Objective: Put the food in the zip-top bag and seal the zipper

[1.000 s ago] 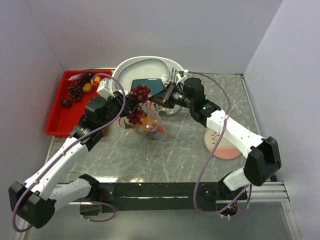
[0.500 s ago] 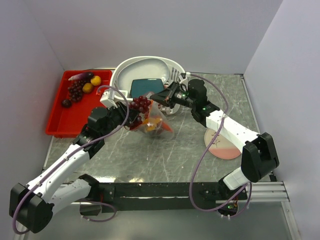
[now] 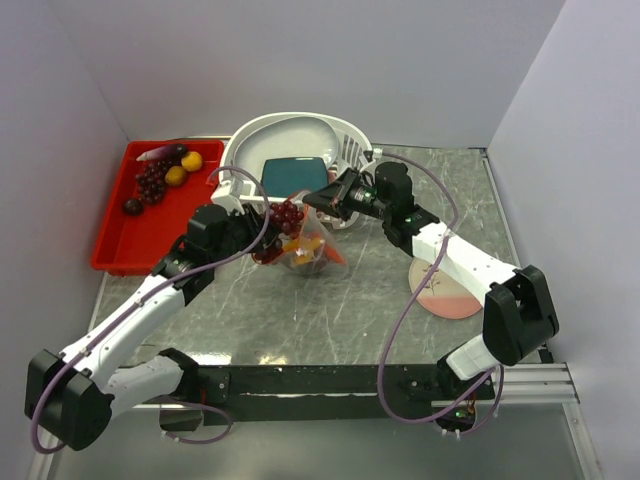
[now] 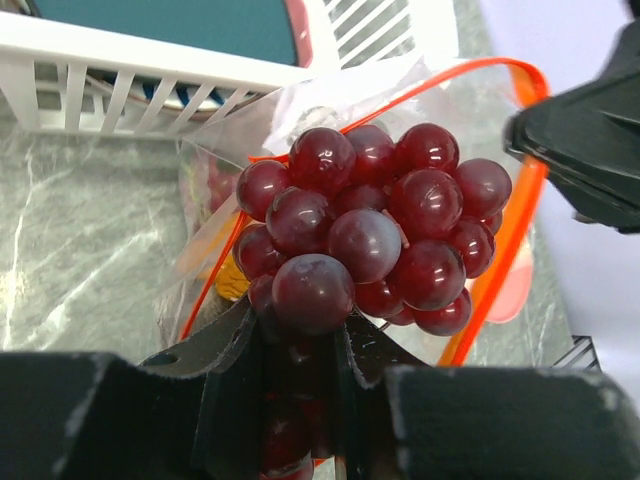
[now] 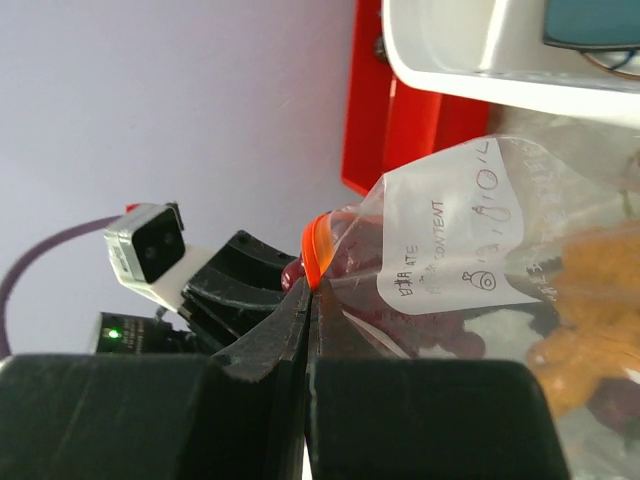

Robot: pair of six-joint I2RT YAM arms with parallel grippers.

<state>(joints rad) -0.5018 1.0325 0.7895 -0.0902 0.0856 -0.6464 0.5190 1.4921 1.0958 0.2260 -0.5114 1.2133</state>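
We note left gripper [image 4: 300, 345] clamping grapes [image 4: 370, 230], stem hidden; right gripper [image 5: 308, 292] pinching zipper [image 5: 316, 245]; bag [image 5: 450, 200] contents blurred, lower right.

White rectangular label [image 5: 455, 235] on the clear crinkly plastic zip-top bag [image 5: 590, 190]: printed words, turned sideways, read "CONTENT" and, partly, "…ATE". The remaining marks are illegible.

Robot lab cell: plain partition walls [image 3: 300, 60], marbled tabletop [image 3: 345, 300], arms [image 3: 140, 310] bolted to rail [image 3: 320, 381].
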